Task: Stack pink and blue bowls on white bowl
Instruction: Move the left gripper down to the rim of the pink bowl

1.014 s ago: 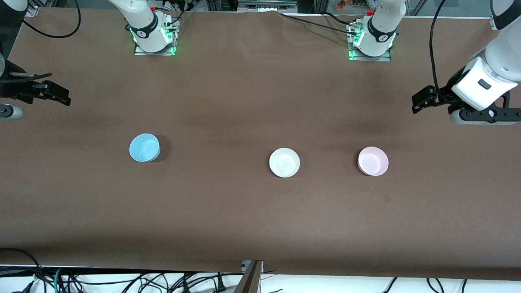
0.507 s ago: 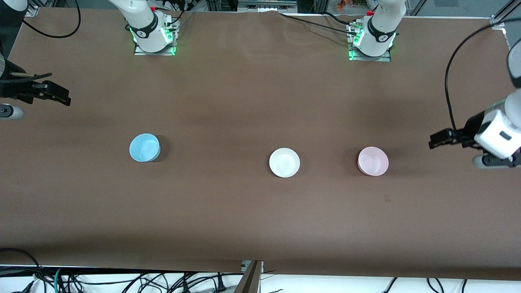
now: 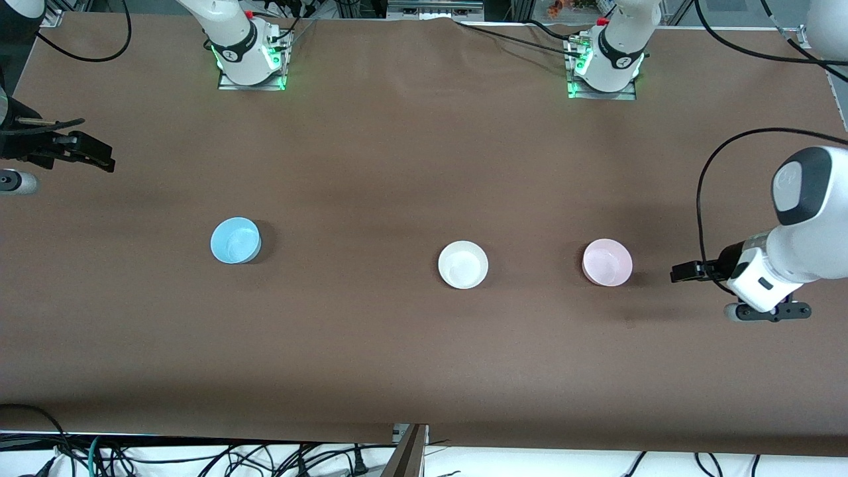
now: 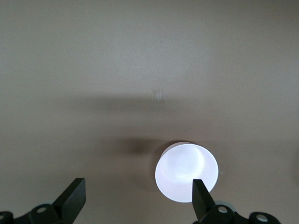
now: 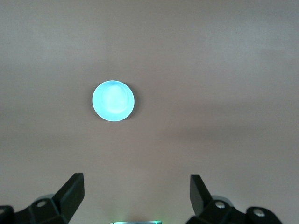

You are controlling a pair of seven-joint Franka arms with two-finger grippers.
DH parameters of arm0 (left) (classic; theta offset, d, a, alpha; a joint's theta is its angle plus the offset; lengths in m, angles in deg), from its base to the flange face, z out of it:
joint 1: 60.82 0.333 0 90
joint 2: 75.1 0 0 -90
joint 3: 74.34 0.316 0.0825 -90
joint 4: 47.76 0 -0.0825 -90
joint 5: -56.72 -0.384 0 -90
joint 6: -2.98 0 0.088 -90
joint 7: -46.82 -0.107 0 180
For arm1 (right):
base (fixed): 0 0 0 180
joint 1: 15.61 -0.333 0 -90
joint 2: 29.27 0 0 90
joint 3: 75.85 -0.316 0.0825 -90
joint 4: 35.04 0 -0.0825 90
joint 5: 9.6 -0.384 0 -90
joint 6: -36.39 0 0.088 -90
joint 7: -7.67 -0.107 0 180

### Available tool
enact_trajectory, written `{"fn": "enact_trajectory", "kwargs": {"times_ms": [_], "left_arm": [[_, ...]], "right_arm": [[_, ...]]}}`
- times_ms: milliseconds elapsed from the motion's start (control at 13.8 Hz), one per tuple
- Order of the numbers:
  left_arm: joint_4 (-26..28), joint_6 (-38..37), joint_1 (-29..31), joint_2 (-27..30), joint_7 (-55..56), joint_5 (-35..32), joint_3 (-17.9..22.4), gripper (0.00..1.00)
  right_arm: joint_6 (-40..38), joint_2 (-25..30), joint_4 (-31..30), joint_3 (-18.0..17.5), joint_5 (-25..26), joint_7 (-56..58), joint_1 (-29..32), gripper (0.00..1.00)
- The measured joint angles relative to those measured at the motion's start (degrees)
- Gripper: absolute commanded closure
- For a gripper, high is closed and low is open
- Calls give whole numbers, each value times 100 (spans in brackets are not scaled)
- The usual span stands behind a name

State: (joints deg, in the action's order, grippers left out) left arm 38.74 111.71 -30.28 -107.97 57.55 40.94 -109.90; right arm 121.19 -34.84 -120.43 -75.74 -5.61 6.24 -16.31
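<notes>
Three small bowls stand apart in a row on the brown table (image 3: 397, 165). The light blue bowl (image 3: 235, 240) is toward the right arm's end, the white bowl (image 3: 463, 264) is in the middle, and the pale pink bowl (image 3: 607, 262) is toward the left arm's end. My left gripper (image 3: 682, 272) is open and empty, well above the table beside the pink bowl and apart from it. In the left wrist view the pink bowl (image 4: 187, 171) looks washed-out white and lies just ahead of the open left gripper (image 4: 138, 200), next to one fingertip (image 4: 201, 196). My right gripper (image 3: 93, 154) waits open at the table's edge. The right wrist view shows the blue bowl (image 5: 113, 101) well ahead of the right gripper (image 5: 136, 193).
The arm bases (image 3: 248, 56) (image 3: 606, 63) stand with green lights at the table's edge farthest from the camera. Cables (image 3: 199, 457) hang below the nearest edge. A black cable (image 3: 702, 192) loops off the left arm.
My left arm has swung down along the table's end and lowered its gripper to beside the pink bowl. The right arm and all three bowls have not moved.
</notes>
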Motion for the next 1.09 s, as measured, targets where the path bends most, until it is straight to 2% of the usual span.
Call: {"fn": "enact_trajectory", "kwargs": {"times_ms": [290,796,1086], "left_arm": [[730,591,0,4,227,-697,25,0],[2217,2028,243,416,644,-771,30,0],[2952,2811,325,607,942,-771,29,4]], "right_arm": [[0,0,0,0,0,0,0,0],[0,0,1,1,0,0,0,0],[0,0,1,1,0,0,0,0]]}}
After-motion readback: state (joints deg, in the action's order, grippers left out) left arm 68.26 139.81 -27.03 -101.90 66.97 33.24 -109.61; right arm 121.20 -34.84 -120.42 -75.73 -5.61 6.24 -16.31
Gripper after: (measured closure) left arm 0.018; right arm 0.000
